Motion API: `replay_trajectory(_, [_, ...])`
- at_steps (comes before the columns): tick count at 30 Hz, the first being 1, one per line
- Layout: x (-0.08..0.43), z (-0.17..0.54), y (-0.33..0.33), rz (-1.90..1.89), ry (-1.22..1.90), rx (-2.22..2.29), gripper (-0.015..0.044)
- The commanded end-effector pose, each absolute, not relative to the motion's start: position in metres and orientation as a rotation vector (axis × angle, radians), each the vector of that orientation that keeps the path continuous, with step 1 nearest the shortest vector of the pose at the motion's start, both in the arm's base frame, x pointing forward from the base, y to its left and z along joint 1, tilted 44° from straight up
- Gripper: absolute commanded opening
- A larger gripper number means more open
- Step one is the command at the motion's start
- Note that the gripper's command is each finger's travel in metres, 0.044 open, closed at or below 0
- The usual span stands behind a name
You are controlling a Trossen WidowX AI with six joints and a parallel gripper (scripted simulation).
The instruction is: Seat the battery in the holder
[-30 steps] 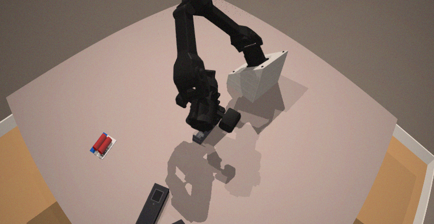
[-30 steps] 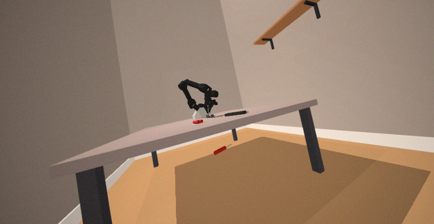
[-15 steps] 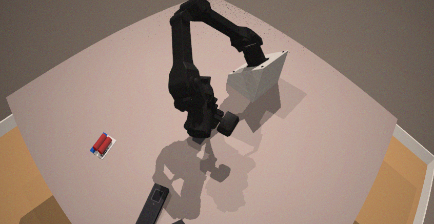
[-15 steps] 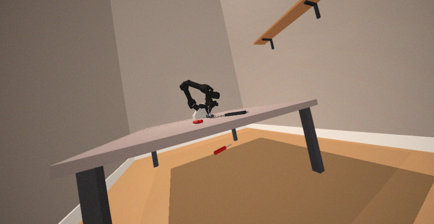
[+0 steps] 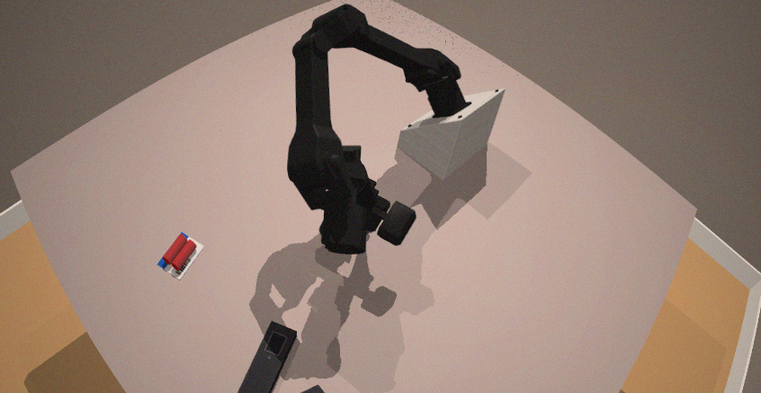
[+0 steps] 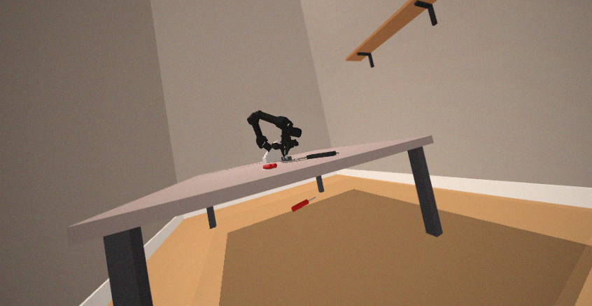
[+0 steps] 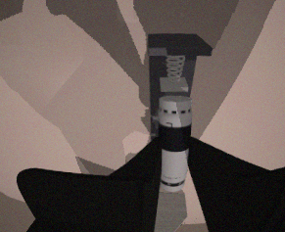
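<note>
While our tool [image 7: 173,175] grips the battery [image 7: 173,143] just above the holder [image 7: 176,68], its far end near the spring [image 7: 174,65], we judge insertion underway; next we should lower gently, level, without forcing.

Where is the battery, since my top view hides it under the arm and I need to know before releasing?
Observer: In the wrist view the gripper is shut on the battery, gripping its near half.
Operator: Is it lined up with the holder?
Observer: Yes. Its long axis runs straight along the holder, and its far end points at the spring.
Operator: Is it touching the spring?
Observer: I cannot tell. A grey piece shows between the battery's far end and the coil, and the battery's height over the holder is unclear.
</note>
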State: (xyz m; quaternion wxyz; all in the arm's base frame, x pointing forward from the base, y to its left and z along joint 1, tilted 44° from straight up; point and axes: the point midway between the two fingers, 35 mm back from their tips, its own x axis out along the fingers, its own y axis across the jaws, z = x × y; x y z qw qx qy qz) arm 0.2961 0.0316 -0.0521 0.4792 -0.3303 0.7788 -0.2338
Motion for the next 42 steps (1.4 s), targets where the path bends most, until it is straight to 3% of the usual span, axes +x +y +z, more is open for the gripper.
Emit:
replay_trajectory(1, [0.296,-0.055,0.029,-0.589,1.933,-0.794,0.0059])
replay_trajectory(42, [0.315,-0.061,0.031,-0.613,1.965,-0.791,0.0059])
